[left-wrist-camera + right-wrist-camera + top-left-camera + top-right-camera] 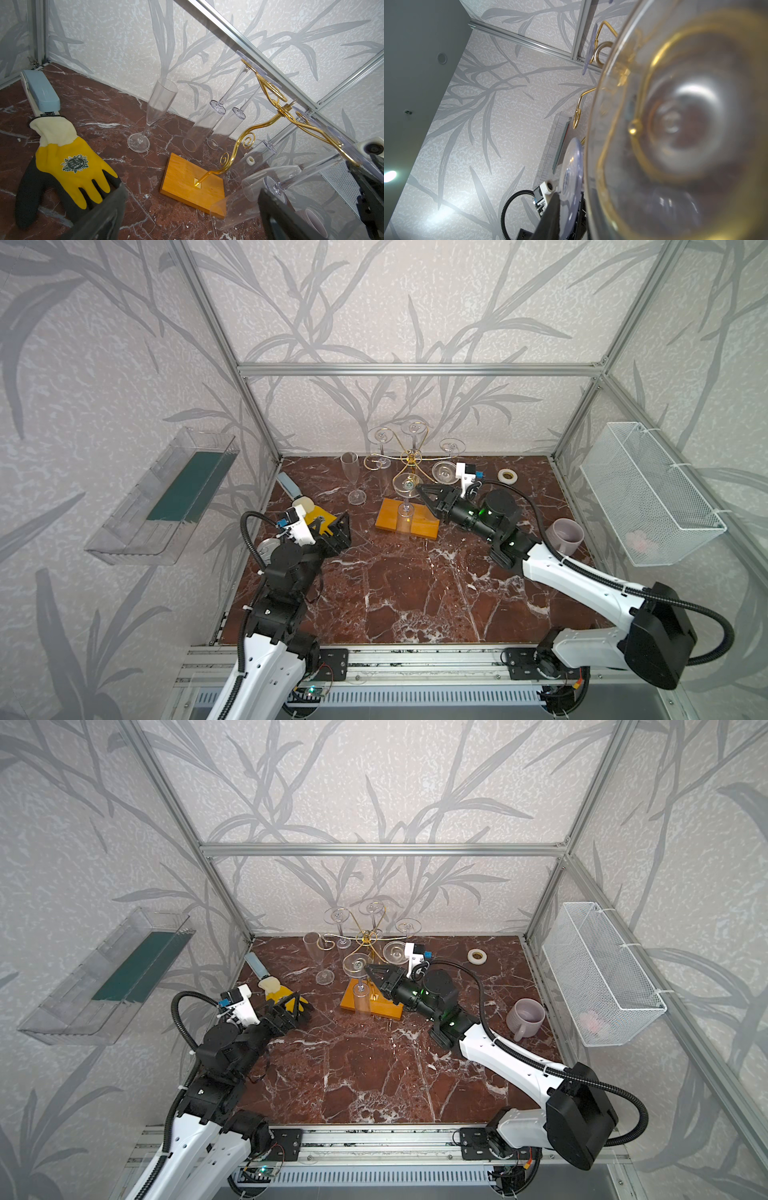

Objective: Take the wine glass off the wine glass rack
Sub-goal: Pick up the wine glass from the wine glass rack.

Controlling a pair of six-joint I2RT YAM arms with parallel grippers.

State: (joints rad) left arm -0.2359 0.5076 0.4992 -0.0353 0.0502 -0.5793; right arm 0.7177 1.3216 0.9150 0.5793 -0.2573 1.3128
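Note:
The wine glass rack (pixel 411 456) (pixel 368 936) (pixel 239 143), gold wire on an orange wooden base (pixel 390 518), stands at the back middle with several clear glasses hanging bowl-down. The wine glass (pixel 405 516) (pixel 360 1002) (pixel 249 197) hangs on the front arm. My right gripper (pixel 419 488) (pixel 368 968) reaches in from the right at its foot. In the right wrist view that foot (pixel 571 172) sits between the two dark fingers (pixel 550 216) with little room; contact does not show. My left gripper (pixel 338 529) (pixel 191 218) is open and empty, well above the glove.
An upright flute (pixel 351 477) stands left of the rack. A yellow glove (pixel 320 514) and a blue stapler (pixel 289 485) lie at the left. A mug (pixel 564 536) and a tape roll (pixel 508 476) sit at the right. A wire basket (pixel 648 493) and a clear tray (pixel 166 497) hang on the side walls.

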